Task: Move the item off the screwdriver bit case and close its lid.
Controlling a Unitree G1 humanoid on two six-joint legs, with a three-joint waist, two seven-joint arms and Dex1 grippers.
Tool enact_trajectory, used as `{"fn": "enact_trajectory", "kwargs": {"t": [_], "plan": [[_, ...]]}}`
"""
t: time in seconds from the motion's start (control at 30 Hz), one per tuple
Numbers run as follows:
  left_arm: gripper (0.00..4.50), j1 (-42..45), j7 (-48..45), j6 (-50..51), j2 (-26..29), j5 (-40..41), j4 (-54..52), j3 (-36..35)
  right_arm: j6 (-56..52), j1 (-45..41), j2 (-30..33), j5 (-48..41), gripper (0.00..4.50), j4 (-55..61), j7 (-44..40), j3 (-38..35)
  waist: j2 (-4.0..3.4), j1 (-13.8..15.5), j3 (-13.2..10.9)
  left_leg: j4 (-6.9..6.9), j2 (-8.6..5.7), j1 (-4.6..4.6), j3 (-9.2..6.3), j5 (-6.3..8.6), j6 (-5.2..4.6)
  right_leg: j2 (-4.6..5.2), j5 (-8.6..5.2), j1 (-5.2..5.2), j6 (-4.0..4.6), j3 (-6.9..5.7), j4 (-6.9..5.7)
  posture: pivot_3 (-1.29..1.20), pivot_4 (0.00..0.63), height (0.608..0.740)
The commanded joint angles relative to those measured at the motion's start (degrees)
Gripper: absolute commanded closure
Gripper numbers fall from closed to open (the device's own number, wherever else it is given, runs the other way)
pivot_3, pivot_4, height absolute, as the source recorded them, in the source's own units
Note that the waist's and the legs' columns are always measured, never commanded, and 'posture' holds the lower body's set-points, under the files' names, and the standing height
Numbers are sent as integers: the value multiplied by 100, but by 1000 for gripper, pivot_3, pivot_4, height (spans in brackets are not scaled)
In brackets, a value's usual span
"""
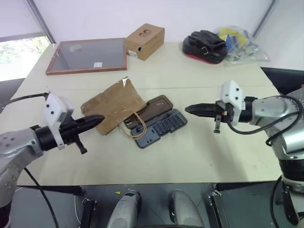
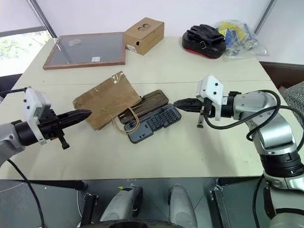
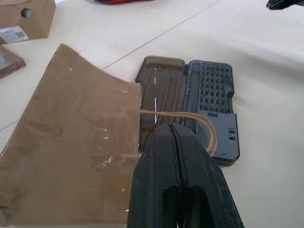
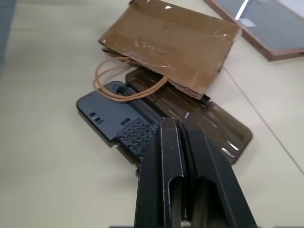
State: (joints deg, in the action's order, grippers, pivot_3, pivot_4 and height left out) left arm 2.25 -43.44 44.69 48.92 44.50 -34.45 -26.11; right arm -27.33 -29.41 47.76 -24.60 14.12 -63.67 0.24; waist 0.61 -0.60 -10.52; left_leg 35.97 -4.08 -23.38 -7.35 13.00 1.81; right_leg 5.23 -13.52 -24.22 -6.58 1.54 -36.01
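Paper bag (image 1: 113, 106), flat, crumpled, brown, with thin tan loop handles (image 1: 137, 127), lay on the pale table (image 1: 199, 152), one edge overlapping the translucent smoky-brown plastic lid (image 1: 153, 109) of the open screwdriver bit case (image 1: 160, 126). The handles trailed over the grey bit tray. Judged by its creases, the bag was light, limp and easily dragged; a pinch on the crumpled body or a hooked handle loop would probably shift it, though a handle pull could tug the case along. The lid lay folded flat beside the tray; it looked stiff, smooth and light, best pushed from its free long edge. The left gripper (image 1: 97, 119) hovered at the bag's near corner, jaws clenched on nothing. The right gripper (image 1: 191, 109) hung just beyond the tray, jaws likewise clenched and empty.
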Motion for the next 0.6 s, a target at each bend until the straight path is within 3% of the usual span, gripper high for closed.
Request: {"fn": "enact_trajectory", "kwargs": {"t": [0.03, 0.6], "plan": [[4500, -25, 81, -62, 49, 84, -186, -198, -20, -121, 42, -95, 4461, 129, -50, -67, -1, -1, 0, -1, 0, 0, 0, 0, 0, 0, 0, 0, 0, 0, 0, 0, 150, 740], [4500, 163, 260, -228, 41, -121, 24, 220, -101, 16, 7, -107, 4461, 305, 137, -118, 0, -8, -1, -2, 1, 0, 2, 0, 0, -1, 0, -2, 0, 1, -1, 0, 150, 740]]}}
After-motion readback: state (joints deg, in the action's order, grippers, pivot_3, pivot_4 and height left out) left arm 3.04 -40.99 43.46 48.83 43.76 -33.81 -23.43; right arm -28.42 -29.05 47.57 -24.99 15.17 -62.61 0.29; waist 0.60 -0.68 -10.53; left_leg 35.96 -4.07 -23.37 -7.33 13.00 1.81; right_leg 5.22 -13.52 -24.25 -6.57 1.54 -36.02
